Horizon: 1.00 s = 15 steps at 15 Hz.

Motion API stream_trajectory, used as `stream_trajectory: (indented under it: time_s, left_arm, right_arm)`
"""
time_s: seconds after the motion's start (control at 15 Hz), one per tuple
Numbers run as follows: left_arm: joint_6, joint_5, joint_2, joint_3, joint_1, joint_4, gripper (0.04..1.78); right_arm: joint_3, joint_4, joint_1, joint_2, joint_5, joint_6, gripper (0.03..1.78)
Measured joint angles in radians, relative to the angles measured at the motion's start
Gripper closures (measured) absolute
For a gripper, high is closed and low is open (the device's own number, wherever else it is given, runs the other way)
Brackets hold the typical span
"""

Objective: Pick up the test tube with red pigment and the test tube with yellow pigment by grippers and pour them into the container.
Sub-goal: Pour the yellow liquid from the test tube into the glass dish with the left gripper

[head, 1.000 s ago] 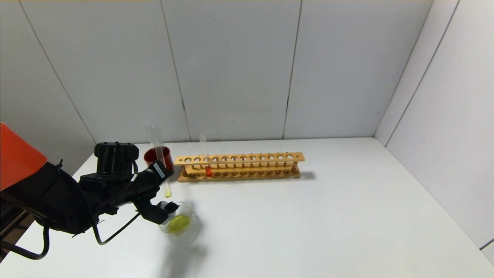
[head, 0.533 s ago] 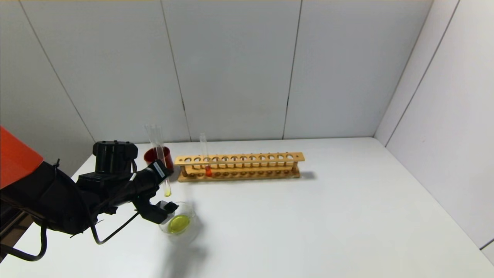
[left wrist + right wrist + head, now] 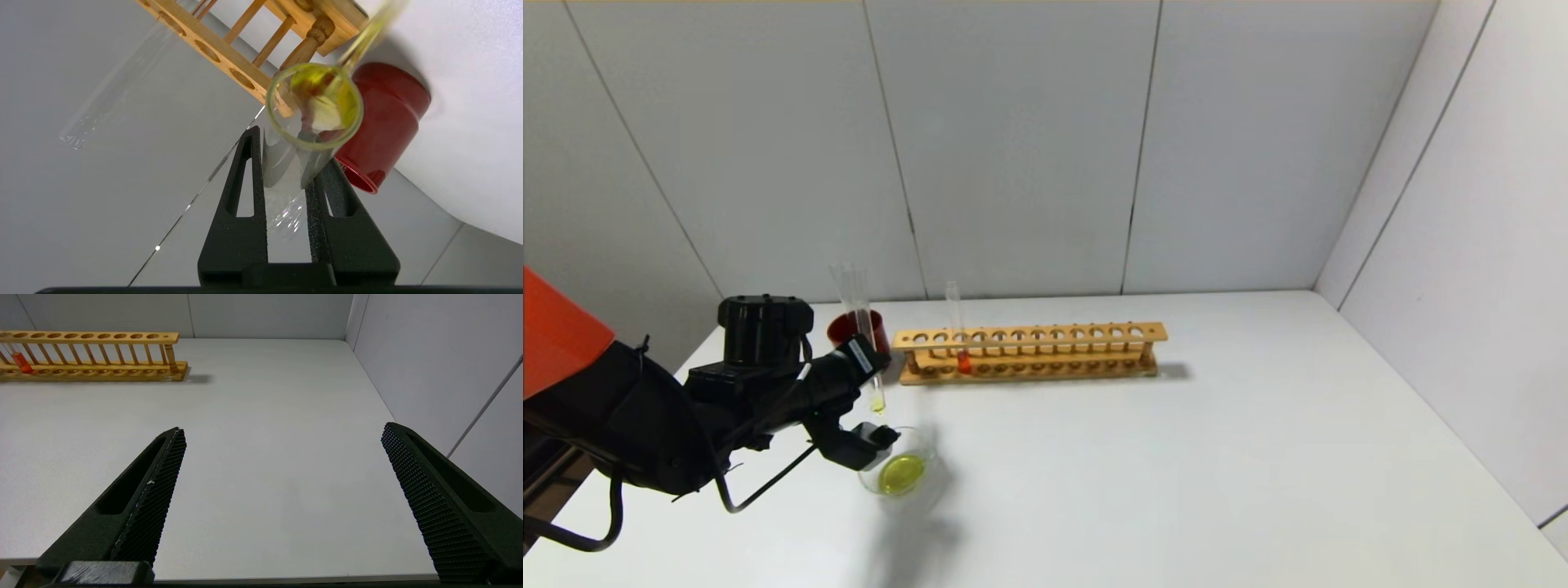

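Observation:
My left gripper [image 3: 864, 363] is shut on the test tube with yellow pigment [image 3: 875, 399] and holds it tipped, open mouth down, just behind the container [image 3: 934, 469]. The container is a clear glass dish with yellow liquid in it. In the left wrist view the tube [image 3: 314, 106] sits between the fingers [image 3: 249, 183], seen from its open mouth. The test tube with red pigment [image 3: 963, 362] stands in the wooden rack [image 3: 1054, 347]; it also shows in the right wrist view [image 3: 19, 361]. My right gripper [image 3: 282, 445] is open, empty, and well above the table's near right side.
A dark red cup [image 3: 845, 327] stands left of the rack's end, just behind the held tube, and shows in the left wrist view [image 3: 384, 118]. Grey panel walls close the table at the back and right. An orange object [image 3: 556, 327] sits at the far left.
My left gripper has lifted the yellow tube slightly. The yellow liquid lies in the container throughout.

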Motion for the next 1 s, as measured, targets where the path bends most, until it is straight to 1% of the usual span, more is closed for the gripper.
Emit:
stream_trajectory:
  time_s: [1.0]
  left_arm:
    - [0.017,-0.002,-0.021,0.020,-0.023,0.001,1.50]
  right_arm:
    - [0.000,0.000,0.000,0.000,0.000,0.000,0.06]
